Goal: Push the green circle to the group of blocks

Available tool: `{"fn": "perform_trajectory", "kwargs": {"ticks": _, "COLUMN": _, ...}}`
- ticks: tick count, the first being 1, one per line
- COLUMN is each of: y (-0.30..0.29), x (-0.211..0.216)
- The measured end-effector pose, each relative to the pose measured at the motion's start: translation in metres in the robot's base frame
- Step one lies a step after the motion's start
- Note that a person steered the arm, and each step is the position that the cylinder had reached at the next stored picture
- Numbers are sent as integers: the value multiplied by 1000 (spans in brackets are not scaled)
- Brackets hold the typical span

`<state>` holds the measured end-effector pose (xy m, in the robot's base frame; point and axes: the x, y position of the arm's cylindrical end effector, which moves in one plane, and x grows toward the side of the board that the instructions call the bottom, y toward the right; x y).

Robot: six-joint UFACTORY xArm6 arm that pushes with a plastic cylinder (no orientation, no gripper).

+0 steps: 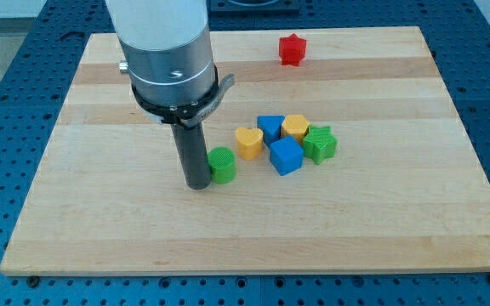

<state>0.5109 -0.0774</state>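
Note:
The green circle stands near the board's middle. My tip rests on the board touching the green circle's left side. Just right of the circle is the group: a yellow heart, a blue triangle, a yellow block, a blue cube and a green star. A small gap separates the circle from the yellow heart.
A red star stands alone near the board's top edge. The wooden board lies on a blue perforated table. The arm's wide grey body hides part of the board's upper left.

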Motion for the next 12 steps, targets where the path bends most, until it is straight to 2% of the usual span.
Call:
{"fn": "perform_trajectory", "kwargs": {"ticks": 4, "y": 0, "x": 15}}
{"fn": "perform_trajectory", "kwargs": {"ticks": 5, "y": -36, "x": 4}}
{"fn": "perform_trajectory", "kwargs": {"ticks": 6, "y": -36, "x": 4}}
{"fn": "perform_trajectory", "kwargs": {"ticks": 8, "y": -4, "x": -13}}
{"fn": "perform_trajectory", "kwargs": {"ticks": 12, "y": 46, "x": -15}}
